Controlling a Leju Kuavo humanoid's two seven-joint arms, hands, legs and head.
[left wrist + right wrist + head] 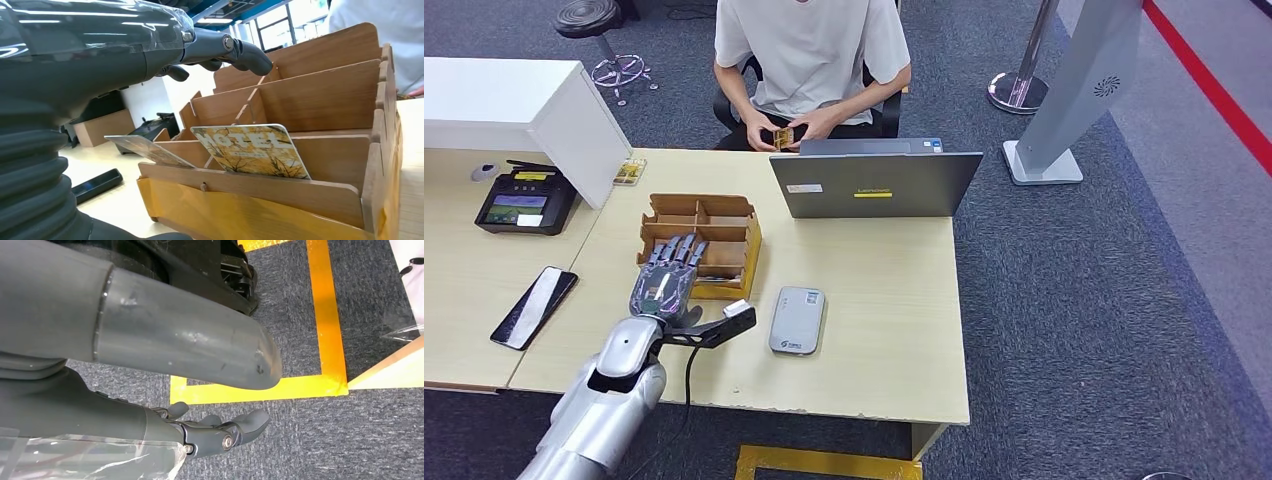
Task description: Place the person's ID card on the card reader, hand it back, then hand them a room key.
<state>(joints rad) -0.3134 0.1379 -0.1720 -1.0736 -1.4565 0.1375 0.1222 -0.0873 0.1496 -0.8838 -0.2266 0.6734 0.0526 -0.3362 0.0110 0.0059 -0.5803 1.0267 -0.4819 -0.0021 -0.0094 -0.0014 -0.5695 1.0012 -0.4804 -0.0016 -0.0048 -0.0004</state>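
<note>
Wooden card rack point(724, 222) – your left hand point(667, 278) hovers above it, fingers spread, empty; right hand point(220, 432) hangs loosely curled, empty

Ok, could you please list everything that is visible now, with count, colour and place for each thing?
Table: one, light wood, in front of the robot.
Wooden card box: one, brown, on the table under the left hand's fingers.
Hotel key cards: two visible, yellow-patterned, standing in the box's front slots.
Card reader: one, grey, right of the box.
Laptop: one, grey, open toward the person.
Payment terminal: one, black, far left.
Phone: one, black, left table edge.
Person: one, white shirt, seated, holding a small card.
Left hand: over the box, fingers apart.
Right hand: hanging above the carpet, holding nothing.
</note>
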